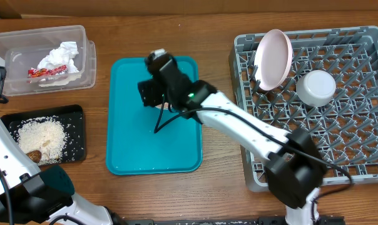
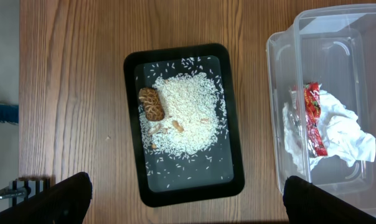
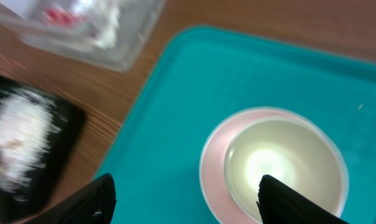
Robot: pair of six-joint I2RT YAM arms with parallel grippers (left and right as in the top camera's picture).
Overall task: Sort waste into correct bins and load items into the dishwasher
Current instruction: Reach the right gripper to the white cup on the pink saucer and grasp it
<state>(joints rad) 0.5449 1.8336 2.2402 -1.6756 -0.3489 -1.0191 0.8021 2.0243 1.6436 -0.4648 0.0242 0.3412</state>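
**Waste binned; bowl and dish on teal tray not yet loaded**

Waste: sorted, by the look of it. The napkin (image 1: 62, 55) and wrapper (image 1: 45, 73) lie in the tub (image 1: 17, 62) at the upper left of the overhead frame. The rice (image 1: 44, 134) and brown lump (image 1: 34, 155) sit in the black tray (image 1: 75, 142) just below it. No stray waste shows on the tabletop (image 1: 176, 25).

Rack (image 1: 358, 112), right of frame: the plate (image 1: 273, 59) stands on edge among the pegs at its upper left. The cup (image 1: 317, 87) sits just beside it.

Outstanding items: the bowl (image 3: 281, 165) rests inside the dish (image 3: 211, 163), both on the teal tray (image 1: 132, 144). The overhead view hides them under the right arm.

Right hand (image 3: 187, 180): fingers spread, nothing between them, hovering above the tray. The stacked pair lies toward its right finger (image 3: 294, 202), not centred.

Left hand (image 2: 187, 179): fingers spread, empty, held high over the black tray and tub.

Step in hand, as judged: pickup of the bowl for loading.

Next move calls for shifting the right hand until the bowl's rim lies between the fingers, then descending and pinching that rim alone. The dish beneath may lift or slide with the bowl. The carry to the rack must pass clear of the upright plate.
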